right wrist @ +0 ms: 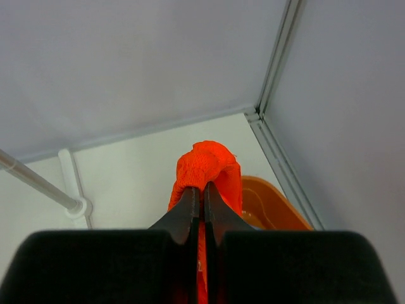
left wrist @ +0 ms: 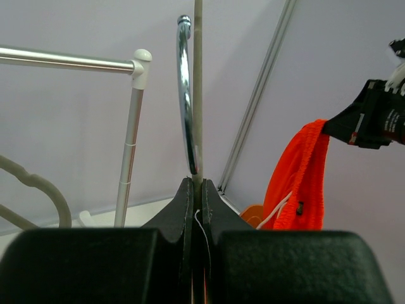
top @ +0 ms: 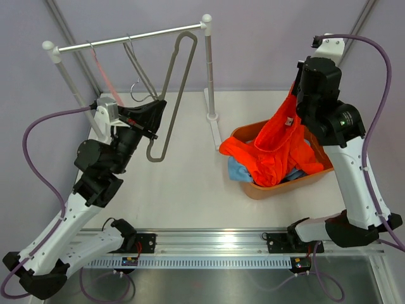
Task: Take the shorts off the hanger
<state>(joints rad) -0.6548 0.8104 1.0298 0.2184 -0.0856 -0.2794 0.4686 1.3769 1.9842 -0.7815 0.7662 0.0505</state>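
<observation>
- Fabric is the matter here: the orange shorts [top: 278, 142] hang limp and bunched from the right gripper [right wrist: 204, 190], whose jaws are pinched tight on a gathered fold of the cloth, probably the waistband.
- These shorts are clear of the hanger [top: 174, 82] and dangle over the basket [top: 253, 190], with their lower folds draped onto its contents and over its rim.
- Light blue shorts [top: 237, 170] lie in the basket under the orange pair; a darker blue scrap shows beside them, but I cannot tell whether that is a third pair.
- The left gripper [left wrist: 196, 190] is clenched on the bare grey hanger just below its chrome hook [left wrist: 183, 95], holding it near the rack rail [top: 126, 39].
- Handling, as I judge it: the shorts look light, soft and floppy, with nothing stiff or fragile. They should not slip from a firm pinch, though loose folds and the white drawstring [left wrist: 278, 212] could snag on the basket rim.
- The thick waistband looks like the best hold, since it gathers into a firm wad between the fingers.
- No brand or label is readable. Small white marks on the right gripper's body in the left wrist view and a tiny dark tag on the shorts are too small to make out.
</observation>
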